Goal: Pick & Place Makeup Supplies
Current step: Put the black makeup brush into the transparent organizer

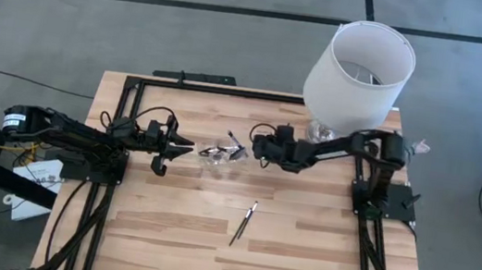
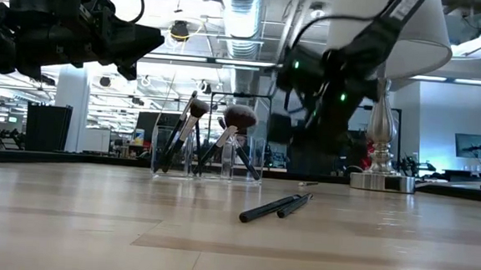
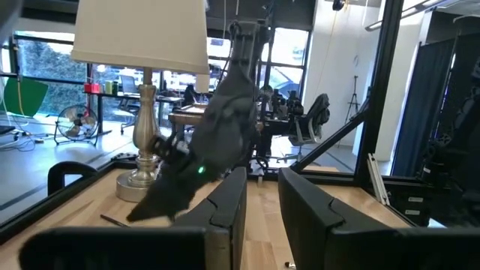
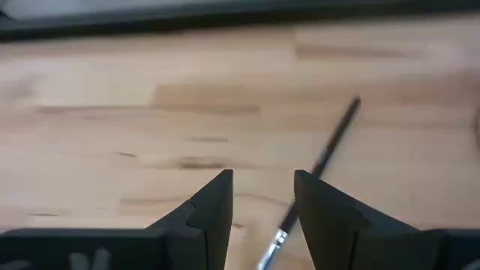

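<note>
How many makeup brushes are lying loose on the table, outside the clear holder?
3: two loose brushes lie side by side on the wood, nearer the front edge than the clear holder; a third lies apart, farther back by the right gripper. The holder keeps several more; their number is unclear.

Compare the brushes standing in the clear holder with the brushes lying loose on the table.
The brushes in the clear holder stand leaning, heads up; the loose brushes lie flat on the wooden table.
The holder's brushes show fluffy heads; the loose ones look thin, with no broad head visible.
The holder's brushes sit between the two arms; two of the loose ones lie nearer the table's front edge, the third farther back by the right gripper.
Both sets have dark handles.
</note>
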`<action>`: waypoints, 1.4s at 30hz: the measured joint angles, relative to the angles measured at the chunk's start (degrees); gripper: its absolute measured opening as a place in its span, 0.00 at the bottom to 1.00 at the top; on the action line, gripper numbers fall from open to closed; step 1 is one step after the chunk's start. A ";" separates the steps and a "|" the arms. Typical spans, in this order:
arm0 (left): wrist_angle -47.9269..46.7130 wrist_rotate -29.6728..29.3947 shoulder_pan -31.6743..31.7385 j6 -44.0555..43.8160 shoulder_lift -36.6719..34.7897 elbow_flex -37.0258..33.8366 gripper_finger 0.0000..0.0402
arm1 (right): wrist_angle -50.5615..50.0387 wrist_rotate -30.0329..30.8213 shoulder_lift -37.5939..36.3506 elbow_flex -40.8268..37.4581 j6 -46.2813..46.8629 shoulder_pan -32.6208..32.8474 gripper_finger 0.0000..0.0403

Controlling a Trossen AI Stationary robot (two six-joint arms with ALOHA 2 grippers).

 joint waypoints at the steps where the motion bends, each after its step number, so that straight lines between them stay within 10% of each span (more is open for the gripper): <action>1: 0.00 0.00 0.00 0.00 0.00 0.00 0.19 | -0.09 -0.76 0.76 0.00 0.57 -0.40 0.33; 32: -0.63 0.02 0.04 0.00 0.00 -0.02 0.19 | 2.21 1.90 12.44 6.01 1.73 -8.15 0.32; 42: -0.79 0.02 0.04 0.00 0.00 -0.02 0.19 | -3.08 -0.25 13.80 8.42 -5.73 -7.82 0.04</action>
